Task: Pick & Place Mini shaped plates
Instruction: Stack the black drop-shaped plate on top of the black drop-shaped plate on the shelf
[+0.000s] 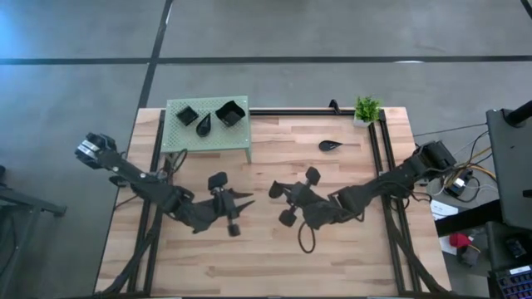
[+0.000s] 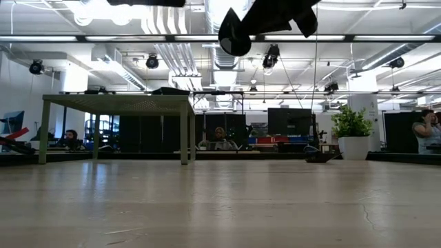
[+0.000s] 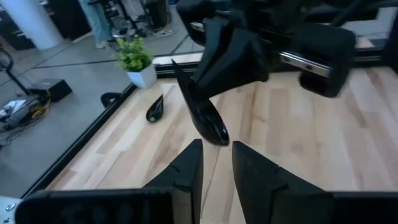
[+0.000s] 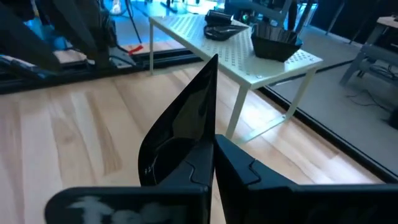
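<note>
My right gripper [image 1: 277, 190] is shut on a black leaf-shaped mini plate [image 4: 183, 127] above the middle of the table; the plate also shows in the left wrist view [image 3: 207, 112]. My left gripper [image 3: 216, 167] is open and empty, facing the held plate from the table's left side, its fingertips [image 1: 246, 199] just short of it. Two square plates [image 1: 187, 115] [image 1: 230, 113] and a leaf plate [image 1: 204, 126] lie on the green stand [image 1: 179, 137]. Another leaf plate [image 1: 330, 146] lies on the table at the far right. My right gripper pinches the leaf plate's wide end [image 4: 198, 163] between its two fingers. The plate stands on edge in the hold, and its pointed tip [image 4: 213, 59] points up. It is lifted clear of the table.
A small green potted plant [image 1: 366, 109] stands at the table's far right corner. The stand fills the far left corner, on legs [image 2: 184, 131]. Black rails run along the table's left, right and far edges. Bare wood lies at the near side.
</note>
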You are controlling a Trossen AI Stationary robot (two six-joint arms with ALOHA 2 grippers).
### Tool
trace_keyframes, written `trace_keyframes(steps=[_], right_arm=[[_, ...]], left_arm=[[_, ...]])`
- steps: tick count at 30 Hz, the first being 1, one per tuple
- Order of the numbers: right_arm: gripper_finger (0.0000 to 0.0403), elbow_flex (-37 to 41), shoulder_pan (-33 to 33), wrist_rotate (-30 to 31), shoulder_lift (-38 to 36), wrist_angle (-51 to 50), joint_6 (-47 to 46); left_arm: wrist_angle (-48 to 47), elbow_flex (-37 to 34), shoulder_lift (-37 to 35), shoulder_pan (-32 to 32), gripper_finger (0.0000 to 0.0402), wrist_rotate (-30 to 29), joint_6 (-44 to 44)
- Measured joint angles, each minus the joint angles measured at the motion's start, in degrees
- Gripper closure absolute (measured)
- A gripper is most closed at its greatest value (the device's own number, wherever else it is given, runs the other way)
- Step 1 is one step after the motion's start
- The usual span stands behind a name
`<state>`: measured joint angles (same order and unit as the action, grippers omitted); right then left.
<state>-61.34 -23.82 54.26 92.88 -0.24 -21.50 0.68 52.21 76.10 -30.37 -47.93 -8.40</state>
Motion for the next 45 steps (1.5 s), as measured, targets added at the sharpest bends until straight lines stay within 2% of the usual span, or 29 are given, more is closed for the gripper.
trace_keyframes(steps=[9, 23, 30, 35, 39, 45], right_arm=[[0.0394, 0.0, 0.3, -0.1, 0.0, 1.2, 2.5], [0.0394, 0.0, 0.2, -0.1, 0.0, 1.2, 3.5], [0.0394, 0.0, 0.2, -0.1, 0.0, 1.1, 3.8], [0.0394, 0.0, 0.2, -0.1, 0.0, 1.1, 4.2], [0.0394, 0.0, 0.2, -0.1, 0.0, 1.2, 4.2], [0.0394, 0.0, 0.2, -0.1, 0.0, 1.5, 4.5]], left_arm=[[8.0, 0.4, 6.7, 3.9, 0.0321, 0.0, 2.8], [8.7, 5.2, 12.3, 4.7, 0.0321, 0.0, 2.0], [8.7, 5.5, 11.3, 4.8, 0.0321, -1.0, 1.9], [8.7, 5.6, 10.7, 4.8, 0.0321, -6.5, 1.5], [8.7, 5.6, 10.9, 5.2, 0.0321, -5.4, -3.2], [8.6, 5.6, 12.6, 5.7, 0.0321, -5.1, -3.7]])
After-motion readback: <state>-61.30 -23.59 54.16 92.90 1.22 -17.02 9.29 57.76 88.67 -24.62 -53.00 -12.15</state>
